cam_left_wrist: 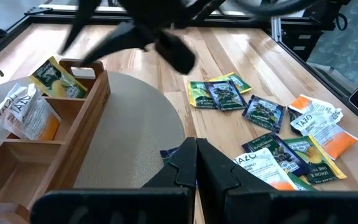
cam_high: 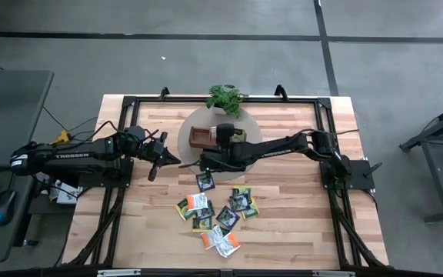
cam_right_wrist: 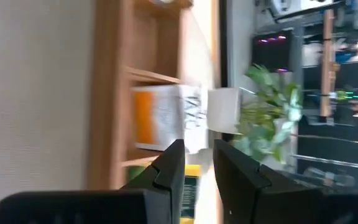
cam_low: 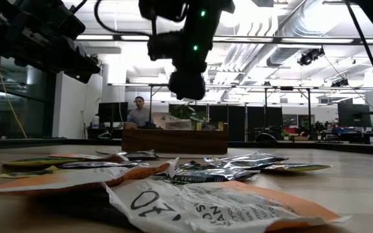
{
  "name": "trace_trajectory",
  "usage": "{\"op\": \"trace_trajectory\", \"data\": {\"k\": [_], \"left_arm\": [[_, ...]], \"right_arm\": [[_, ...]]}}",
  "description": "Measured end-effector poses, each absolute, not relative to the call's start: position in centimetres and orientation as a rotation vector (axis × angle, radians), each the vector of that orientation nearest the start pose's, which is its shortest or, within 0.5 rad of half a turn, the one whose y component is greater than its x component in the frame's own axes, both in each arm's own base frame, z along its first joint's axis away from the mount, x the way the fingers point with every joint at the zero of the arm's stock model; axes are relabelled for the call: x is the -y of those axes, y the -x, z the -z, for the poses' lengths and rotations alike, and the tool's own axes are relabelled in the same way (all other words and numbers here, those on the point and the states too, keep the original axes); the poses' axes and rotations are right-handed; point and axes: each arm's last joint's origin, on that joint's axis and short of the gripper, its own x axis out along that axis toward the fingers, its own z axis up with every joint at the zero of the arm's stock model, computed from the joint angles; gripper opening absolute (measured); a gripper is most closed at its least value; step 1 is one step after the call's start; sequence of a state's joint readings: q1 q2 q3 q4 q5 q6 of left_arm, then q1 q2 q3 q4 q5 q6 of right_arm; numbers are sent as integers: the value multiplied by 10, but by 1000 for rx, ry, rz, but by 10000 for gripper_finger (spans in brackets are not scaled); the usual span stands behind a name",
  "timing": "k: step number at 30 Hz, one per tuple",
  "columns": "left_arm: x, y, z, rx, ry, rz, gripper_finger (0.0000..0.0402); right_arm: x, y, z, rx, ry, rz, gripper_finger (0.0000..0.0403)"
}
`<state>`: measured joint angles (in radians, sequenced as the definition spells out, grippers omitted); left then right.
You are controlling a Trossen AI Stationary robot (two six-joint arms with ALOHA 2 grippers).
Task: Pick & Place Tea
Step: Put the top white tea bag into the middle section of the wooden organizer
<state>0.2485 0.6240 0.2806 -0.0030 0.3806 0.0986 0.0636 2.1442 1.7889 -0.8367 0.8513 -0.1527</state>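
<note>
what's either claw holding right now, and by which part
Nothing is held. The left claw is shut and empty above the round mat. The right claw has a bare gap between its fingers, near the wooden tray.

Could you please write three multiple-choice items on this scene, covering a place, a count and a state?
1. Where is the potted plant?
A. At the table's far edge, behind the wooden tray
B. Among the loose tea
C. Inside the tray

2. How many sachets are in the tray?
A. None
B. Two
C. Five

3. What is the state of the left gripper?
A. Shut and empty
B. Wide open
C. Clamped on a sachet

Answers:
1. A, as the high view shows.
2. B: a white-and-orange sachet and a yellow-green sachet.
3. A: its fingers meet with nothing between them.
</note>
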Motion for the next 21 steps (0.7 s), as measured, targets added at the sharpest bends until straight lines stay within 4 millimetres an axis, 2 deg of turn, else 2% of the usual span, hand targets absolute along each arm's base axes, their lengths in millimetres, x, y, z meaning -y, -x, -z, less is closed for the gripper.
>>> {"op": "trace_trajectory", "data": {"k": [7,14,21], "left_arm": [[-25,-144,-200,-323,10,147,0],[-25,-144,-200,-322,10,147,0],[-25,-144,-200,-323,10,147,0]], "right_arm": [[-29,-442,-223,-1098,396,521,80],[-45,-436,-216,-1144,-27,443,81],[-74,-430,-214,-1153,-168,447,85]]}}
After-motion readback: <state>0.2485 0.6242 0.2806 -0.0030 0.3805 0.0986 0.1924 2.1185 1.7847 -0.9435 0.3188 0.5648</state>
